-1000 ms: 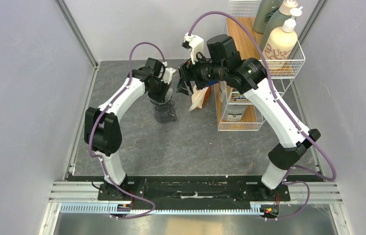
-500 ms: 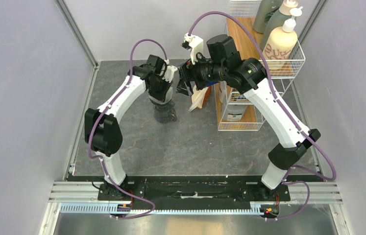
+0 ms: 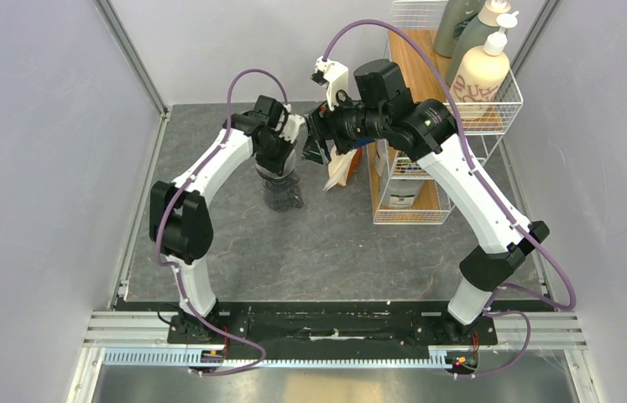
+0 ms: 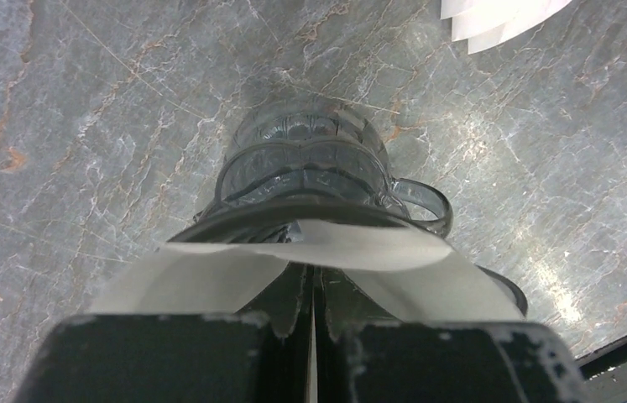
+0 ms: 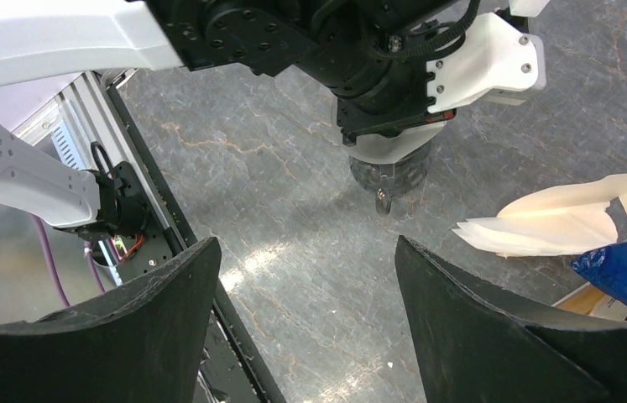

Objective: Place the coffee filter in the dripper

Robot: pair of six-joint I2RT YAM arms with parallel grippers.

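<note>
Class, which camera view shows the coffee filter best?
Left wrist: the coffee filter appears close up, pressed by the left gripper into the dripper. Right wrist shows a sliver; top external, almost nothing.

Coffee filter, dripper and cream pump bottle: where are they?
coffee filter (image 4: 352,245), left wrist view, on its white paper edge.
dripper (image 4: 301,168), left wrist view, on its ribbed wall.
cream pump bottle (image 3: 479,80), top external view, on its body.

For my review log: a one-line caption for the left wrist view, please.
Left tool presses the white coffee filter into the dark dripper on the grey table.
</note>
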